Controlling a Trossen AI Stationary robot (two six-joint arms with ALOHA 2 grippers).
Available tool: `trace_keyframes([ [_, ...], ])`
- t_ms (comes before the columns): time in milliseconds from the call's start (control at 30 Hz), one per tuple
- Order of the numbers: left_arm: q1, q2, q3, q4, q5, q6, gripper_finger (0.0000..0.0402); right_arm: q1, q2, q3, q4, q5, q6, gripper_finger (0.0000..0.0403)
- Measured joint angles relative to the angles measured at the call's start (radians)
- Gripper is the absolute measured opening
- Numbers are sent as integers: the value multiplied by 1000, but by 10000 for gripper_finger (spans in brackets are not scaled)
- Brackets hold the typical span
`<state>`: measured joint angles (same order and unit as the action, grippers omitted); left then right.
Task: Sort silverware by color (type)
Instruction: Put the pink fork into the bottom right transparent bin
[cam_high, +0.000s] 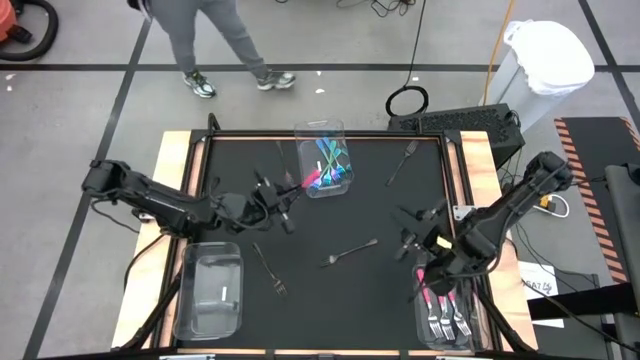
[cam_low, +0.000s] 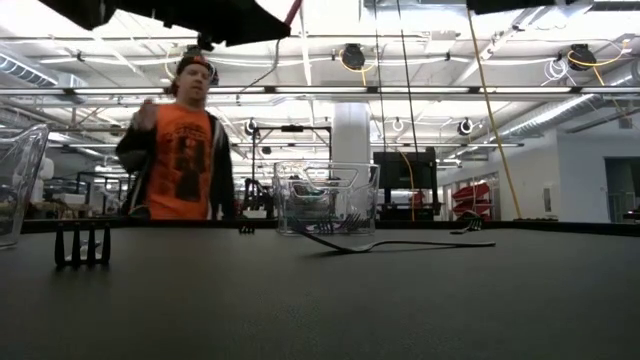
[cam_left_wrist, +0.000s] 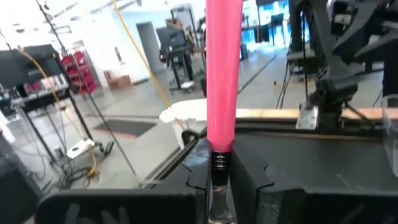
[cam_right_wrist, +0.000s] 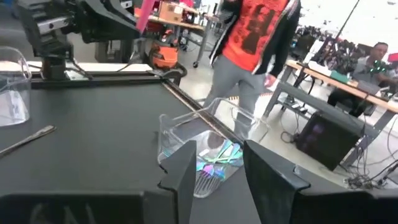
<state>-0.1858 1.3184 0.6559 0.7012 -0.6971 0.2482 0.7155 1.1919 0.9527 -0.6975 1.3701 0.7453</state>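
Observation:
My left gripper (cam_high: 287, 198) hovers near the table's middle, shut on a pink-handled utensil (cam_left_wrist: 222, 74) whose handle points toward the far clear bin (cam_high: 325, 160). That bin holds teal-handled utensils (cam_right_wrist: 214, 158). My right gripper (cam_right_wrist: 221, 180) is open and touches nothing, on the table's right side (cam_high: 410, 235). The near right bin (cam_high: 445, 318) holds pink-handled forks. Dark utensils lie flat on the mat: a fork (cam_high: 403, 160) at the far right, one (cam_high: 350, 252) in the middle, a fork (cam_high: 270, 270) toward the near left. My left gripper pinches the pink utensil between its two fingers at the black-ringed neck (cam_left_wrist: 219, 160), where the pink handle meets the silver head. The handle sticks out straight ahead beyond the fingertips. The utensil is lifted clear of the table; its head is hidden between the fingers.
A clear bin (cam_high: 210, 290) sits at the near left corner with a small pale piece inside. A person in an orange shirt (cam_low: 180, 150) stands beyond the far edge. A white bag (cam_high: 548, 50) and cables lie off the table's far right. Bare black mat (cam_high: 330, 310) lies in the near middle.

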Motion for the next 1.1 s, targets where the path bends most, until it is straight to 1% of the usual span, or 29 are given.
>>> trace_keyframes([
  [133,-1,87,1,137,-1,43,31,-18,32,0,134,-22,-136,130],
  [200,-1,130,16,165,-2,50,31,-25,47,0,220,-61,-225,130],
  [300,-7,190,55,175,-3,58,31,-41,71,0,381,-145,-386,130],
  [433,-33,277,134,182,-14,114,36,-62,111,0,611,-258,-608,130],
  [500,-52,318,176,183,-16,149,39,-75,129,0,699,-318,-682,130],
  [567,-71,355,215,181,-30,180,40,-89,146,0,773,-355,-734,130],
  [667,-101,399,263,180,-65,216,41,-106,166,0,849,-350,-786,130],
  [833,-144,441,323,184,-127,261,43,-139,181,0,933,-348,-797,130],
  [967,-173,448,332,197,-173,287,44,-154,181,0,1012,-347,-838,130],
  [1100,-193,448,334,227,-192,301,44,-153,176,0,1101,-348,-927,130],
])
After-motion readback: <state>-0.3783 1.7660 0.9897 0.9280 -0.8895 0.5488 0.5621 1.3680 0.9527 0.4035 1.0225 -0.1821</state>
